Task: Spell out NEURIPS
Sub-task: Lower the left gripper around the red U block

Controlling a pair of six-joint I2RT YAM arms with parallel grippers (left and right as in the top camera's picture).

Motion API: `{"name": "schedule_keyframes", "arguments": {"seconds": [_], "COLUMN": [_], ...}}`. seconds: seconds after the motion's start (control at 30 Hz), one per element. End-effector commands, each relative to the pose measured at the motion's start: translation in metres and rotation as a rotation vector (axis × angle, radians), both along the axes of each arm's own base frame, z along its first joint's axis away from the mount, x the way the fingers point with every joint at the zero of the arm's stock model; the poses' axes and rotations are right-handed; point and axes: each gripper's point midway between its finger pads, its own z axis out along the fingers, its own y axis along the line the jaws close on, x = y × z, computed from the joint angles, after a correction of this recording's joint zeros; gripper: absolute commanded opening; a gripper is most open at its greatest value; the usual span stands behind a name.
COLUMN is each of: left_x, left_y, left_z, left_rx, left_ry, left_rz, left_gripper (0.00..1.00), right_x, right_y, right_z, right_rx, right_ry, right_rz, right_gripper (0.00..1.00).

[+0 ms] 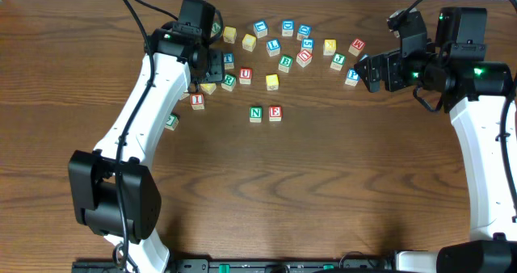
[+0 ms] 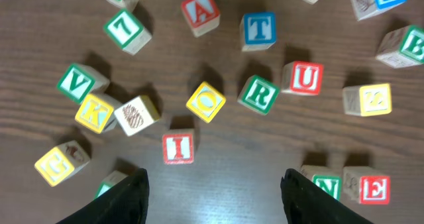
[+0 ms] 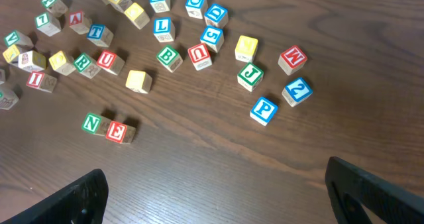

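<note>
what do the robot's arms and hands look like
The left arm and right arm both have smooth white links joined by boxy black motor housings, with small green lights and black cables trailing off them. The left hand and right hand are black, each with two dark fingers.

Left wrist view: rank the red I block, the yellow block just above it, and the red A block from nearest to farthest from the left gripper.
1. red I block: just ahead of the open left gripper, slightly toward its left finger.
2. yellow block: a step beyond the I, mid-frame.
3. red A block: farthest, near the top edge.
</note>
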Motion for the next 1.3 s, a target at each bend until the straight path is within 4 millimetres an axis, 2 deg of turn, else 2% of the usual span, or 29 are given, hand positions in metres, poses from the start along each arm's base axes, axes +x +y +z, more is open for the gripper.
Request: {"name": "schedule_keyframes", "arguments": {"seconds": [0.0, 0.17, 0.4, 0.57, 0.87, 0.97, 1.27], "left_x": [0.009, 0.017, 0.042, 0.058, 0.07, 0.072, 0.081], "left_y": [-0.014, -0.041, -0.081, -0.099, -0.104, -0.098, -0.085], "left_z": [0.006, 0.001, -0.029, -0.049, -0.092, -0.103, -0.108], "left_rx": [-0.014, -0.024, -0.013, -0.012, -0.01, 0.017, 0.055], "left_ry": [-0.04, -0.058, -0.024, -0.016, 0.006, 0.012, -0.018], "left_rz": [-0.015, -0.059, -0.118, -0.136, -0.105, -0.072, -0.009], "left_gripper": [0.64, 0.64, 0.63, 0.63, 0.62, 0.58, 0.58], "right_x": [0.002, 0.002, 0.002, 0.002, 0.002, 0.002, 0.002], "right_y": [0.002, 0.002, 0.002, 0.002, 0.002, 0.002, 0.002], "right_z": [0.01, 0.01, 0.01, 0.01, 0.01, 0.01, 0.01], "right_rx": [0.016, 0.016, 0.016, 0.016, 0.016, 0.016, 0.016], "right_ry": [-0.022, -0.022, -0.022, -0.022, -0.022, -0.022, -0.022], "right_rz": [0.005, 0.005, 0.005, 0.005, 0.005, 0.005, 0.005], "right_gripper": [0.99, 0.99, 0.99, 0.99, 0.99, 0.99, 0.99]}}
